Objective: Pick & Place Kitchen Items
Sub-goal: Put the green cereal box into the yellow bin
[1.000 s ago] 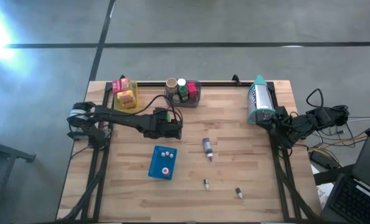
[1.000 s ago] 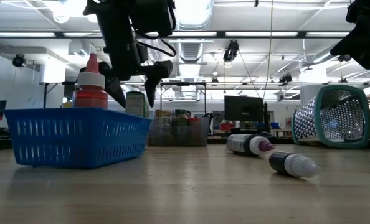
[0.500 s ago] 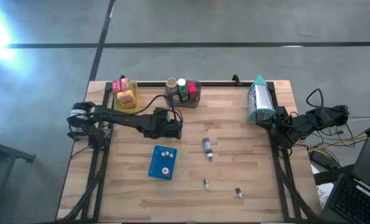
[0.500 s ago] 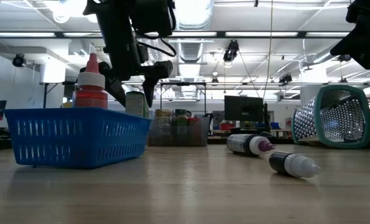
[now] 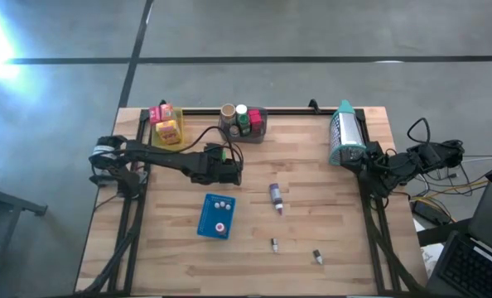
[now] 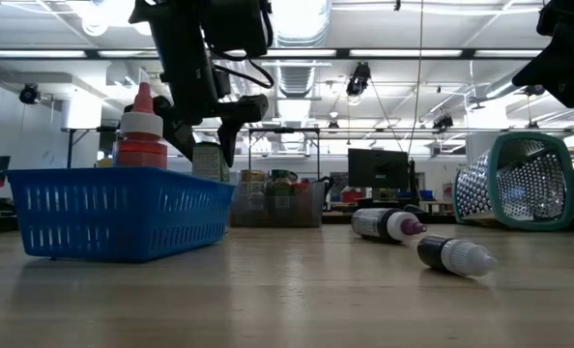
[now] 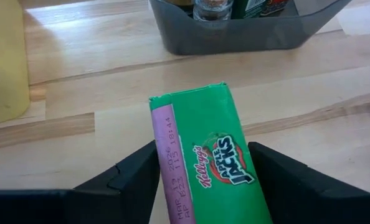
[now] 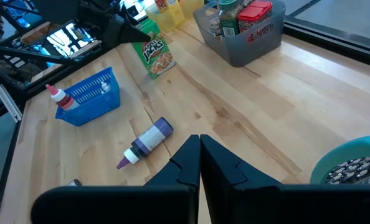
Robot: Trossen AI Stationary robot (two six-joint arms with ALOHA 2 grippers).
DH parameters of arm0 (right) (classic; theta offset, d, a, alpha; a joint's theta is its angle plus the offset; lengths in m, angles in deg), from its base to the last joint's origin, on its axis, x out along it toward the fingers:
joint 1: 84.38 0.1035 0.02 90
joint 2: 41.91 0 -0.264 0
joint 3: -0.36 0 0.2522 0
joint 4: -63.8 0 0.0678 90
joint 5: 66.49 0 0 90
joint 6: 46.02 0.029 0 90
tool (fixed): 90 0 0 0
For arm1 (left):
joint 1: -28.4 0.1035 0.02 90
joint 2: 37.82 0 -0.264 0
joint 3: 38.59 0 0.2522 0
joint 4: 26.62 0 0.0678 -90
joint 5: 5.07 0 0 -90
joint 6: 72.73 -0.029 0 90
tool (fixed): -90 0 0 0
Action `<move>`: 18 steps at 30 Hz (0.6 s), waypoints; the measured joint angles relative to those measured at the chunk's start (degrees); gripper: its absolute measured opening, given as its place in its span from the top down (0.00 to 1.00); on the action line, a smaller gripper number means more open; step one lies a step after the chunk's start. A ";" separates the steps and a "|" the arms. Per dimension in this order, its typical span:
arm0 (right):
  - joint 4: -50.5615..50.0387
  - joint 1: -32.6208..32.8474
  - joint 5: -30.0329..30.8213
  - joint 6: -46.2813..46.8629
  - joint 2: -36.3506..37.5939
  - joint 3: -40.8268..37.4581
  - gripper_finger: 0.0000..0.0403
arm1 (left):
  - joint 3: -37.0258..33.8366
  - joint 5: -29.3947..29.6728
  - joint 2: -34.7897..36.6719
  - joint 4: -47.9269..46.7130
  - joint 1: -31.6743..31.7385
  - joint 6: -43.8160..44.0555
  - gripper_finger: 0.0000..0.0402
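Overhead, I see my left gripper [image 5: 233,171] reaching toward the table's middle from the left, between the grey bin [image 5: 244,132] at the far edge and the blue basket [image 5: 215,217]. In the left wrist view its two fingers [image 7: 135,171] flank a green Apple Jacks cereal box [image 7: 203,158]; both appear to lie against the box's sides, though I cannot tell whether they press it firmly. The right wrist view shows the same box [image 8: 154,55] standing upright on the wood beside the left gripper [image 8: 126,31].

The grey bin holds small jars and a red packet [image 8: 260,12]. A yellow bin [image 5: 168,131] with small boxes sits at the far left corner. The blue basket contains a red squeeze bottle [image 6: 141,130] with a white cap.

A purple-and-white bottle [image 5: 275,197] lies on its side near the table's centre, and two tiny bottles [image 5: 274,244] [image 5: 318,257] lie toward the near edge, well apart from one another. A teal mesh container [image 5: 344,132] lies tipped on its side at the far right.

My right gripper [image 8: 200,146] waits at the table's right edge just beside the mesh container, its fingers clenched together on nothing.
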 joint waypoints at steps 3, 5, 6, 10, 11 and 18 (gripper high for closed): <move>0.00 0.01 0.01 0.00 0.00 0.00 0.98 | 0.00 0.00 0.00 0.00 0.00 -0.04 0.42; 0.00 0.00 0.01 0.00 0.00 -0.01 0.98 | 0.00 -0.02 0.00 0.00 0.00 -0.30 0.43; 0.00 0.02 0.01 0.00 0.00 -0.02 0.98 | 0.00 -0.04 0.00 0.01 0.00 -0.35 0.44; 0.00 0.00 0.00 0.00 0.00 0.00 0.98 | 0.00 -0.04 0.00 0.01 0.00 -0.39 0.46; 0.00 0.01 -0.01 0.00 0.00 -0.02 0.98 | 0.00 -0.04 0.00 0.00 0.00 -0.42 0.46; 0.00 0.00 0.00 0.00 0.00 -0.02 0.98 | 0.00 -0.44 0.00 0.00 0.00 -1.83 0.46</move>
